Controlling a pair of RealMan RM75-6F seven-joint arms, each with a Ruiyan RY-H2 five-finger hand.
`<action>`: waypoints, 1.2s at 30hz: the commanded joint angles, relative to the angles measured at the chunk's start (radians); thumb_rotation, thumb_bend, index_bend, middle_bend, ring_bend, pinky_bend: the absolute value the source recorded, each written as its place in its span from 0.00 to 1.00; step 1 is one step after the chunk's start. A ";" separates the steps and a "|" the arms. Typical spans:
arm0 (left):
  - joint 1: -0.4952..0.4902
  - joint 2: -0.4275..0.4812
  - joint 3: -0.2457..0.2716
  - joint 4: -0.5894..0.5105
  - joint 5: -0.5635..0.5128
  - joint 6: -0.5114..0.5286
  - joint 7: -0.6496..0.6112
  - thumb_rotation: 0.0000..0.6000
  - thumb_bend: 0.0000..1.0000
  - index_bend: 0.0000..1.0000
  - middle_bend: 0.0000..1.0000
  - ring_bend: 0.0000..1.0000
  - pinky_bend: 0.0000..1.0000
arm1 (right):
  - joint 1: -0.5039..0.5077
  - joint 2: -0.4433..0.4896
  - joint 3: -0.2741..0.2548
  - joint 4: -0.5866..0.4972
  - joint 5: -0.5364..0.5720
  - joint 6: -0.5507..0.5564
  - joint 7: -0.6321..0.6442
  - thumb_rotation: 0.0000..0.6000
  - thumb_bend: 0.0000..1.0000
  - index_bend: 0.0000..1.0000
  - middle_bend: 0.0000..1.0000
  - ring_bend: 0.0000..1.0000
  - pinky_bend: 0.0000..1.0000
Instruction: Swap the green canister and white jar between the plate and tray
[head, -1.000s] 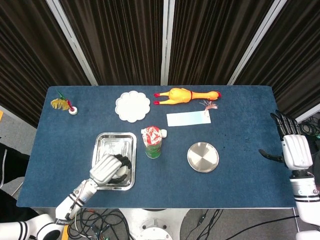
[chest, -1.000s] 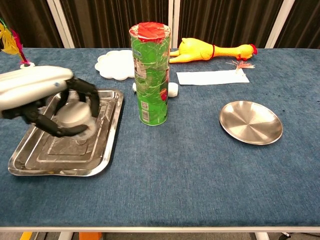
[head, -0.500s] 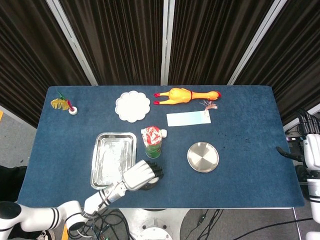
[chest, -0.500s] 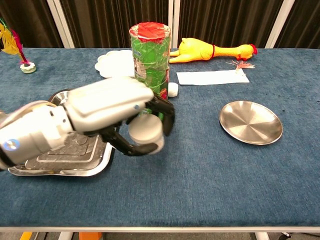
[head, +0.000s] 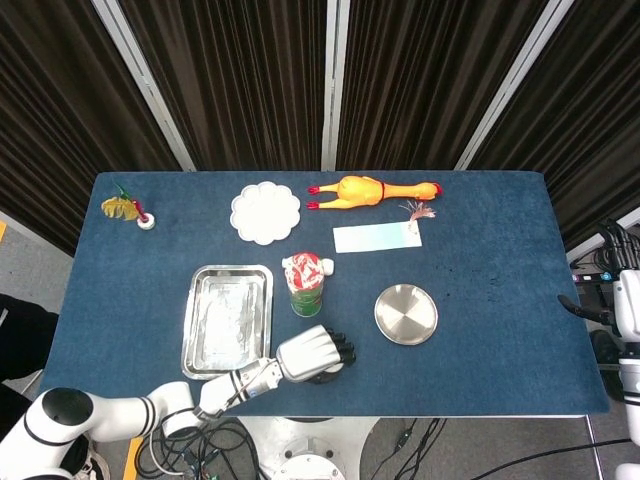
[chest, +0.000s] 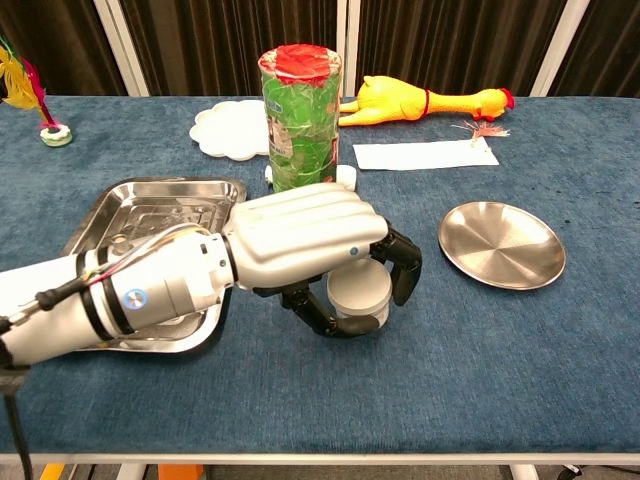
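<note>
With the tray sitting bare at my left, my left hand has its fingers wrapped round the white jar

From the chest view the jar is above the blue cloth between tray and plate, the green canister upright just behind my hand; at the far right edge of the head view my right hand is mostly cropped, but open and empty
</note>
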 joint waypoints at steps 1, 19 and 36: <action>-0.011 -0.015 0.005 0.027 -0.002 0.008 -0.010 1.00 0.34 0.42 0.37 0.36 0.60 | -0.002 -0.001 0.001 0.004 0.001 -0.002 0.004 1.00 0.03 0.00 0.00 0.00 0.01; 0.089 0.129 0.071 -0.104 -0.009 0.174 0.065 1.00 0.24 0.38 0.29 0.26 0.51 | 0.001 0.001 0.005 -0.010 -0.018 -0.001 -0.008 1.00 0.03 0.00 0.00 0.00 0.01; 0.309 0.323 0.091 -0.089 -0.204 0.280 0.007 1.00 0.22 0.38 0.31 0.26 0.50 | 0.008 0.021 0.012 -0.100 -0.046 0.025 -0.081 1.00 0.04 0.00 0.00 0.00 0.01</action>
